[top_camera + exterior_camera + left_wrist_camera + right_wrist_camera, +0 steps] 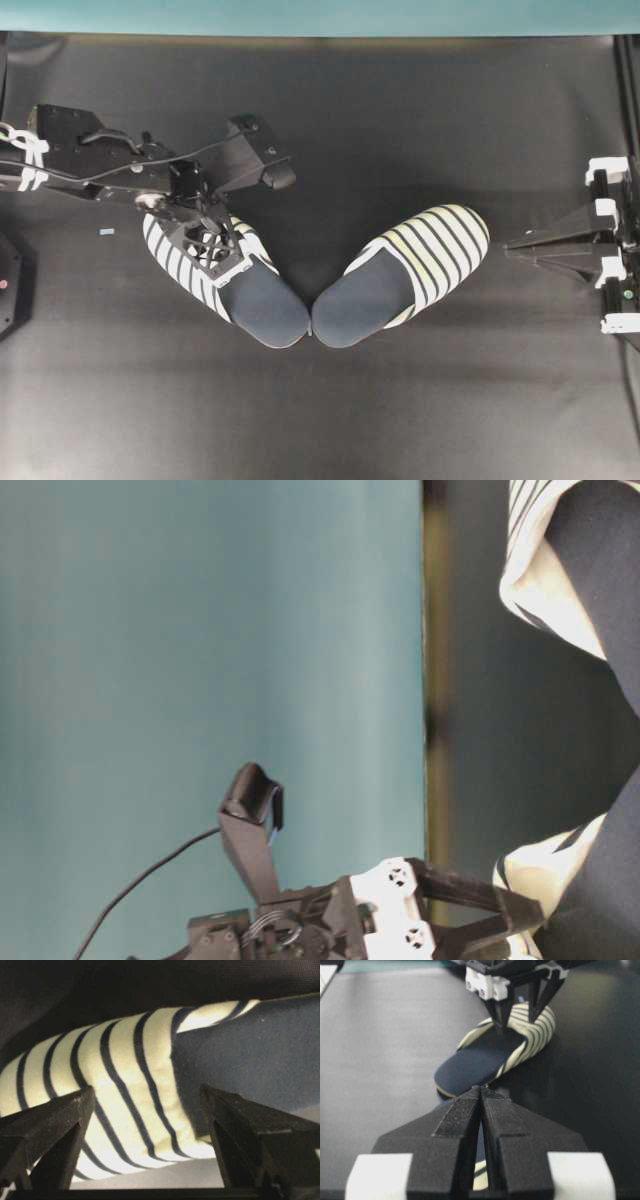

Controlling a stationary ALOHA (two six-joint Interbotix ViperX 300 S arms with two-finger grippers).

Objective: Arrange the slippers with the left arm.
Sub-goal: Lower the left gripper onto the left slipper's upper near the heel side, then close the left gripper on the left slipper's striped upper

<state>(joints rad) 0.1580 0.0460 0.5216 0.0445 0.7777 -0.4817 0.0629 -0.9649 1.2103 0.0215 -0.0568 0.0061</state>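
Observation:
Two striped slippers lie in a V on the black table, navy heels touching. The left slipper [255,295] has its toe at the upper left; the right slipper [415,265] has its toe at the upper right. My left gripper [212,245] hangs over the left slipper's striped toe top. In the left wrist view the gripper [146,1088] is open, its fingers [55,1130] straddling the edge where the striped top [125,1090] meets the navy insole [250,1045]. My right gripper [512,246] is shut and empty, just right of the right slipper's toe. It is also shut in the right wrist view [481,1089].
A small blue scrap [105,232] lies left of the left slipper. A black device [8,280] sits at the table's left edge. A teal wall [320,15] runs along the back. The right gripper's body is at the right edge.

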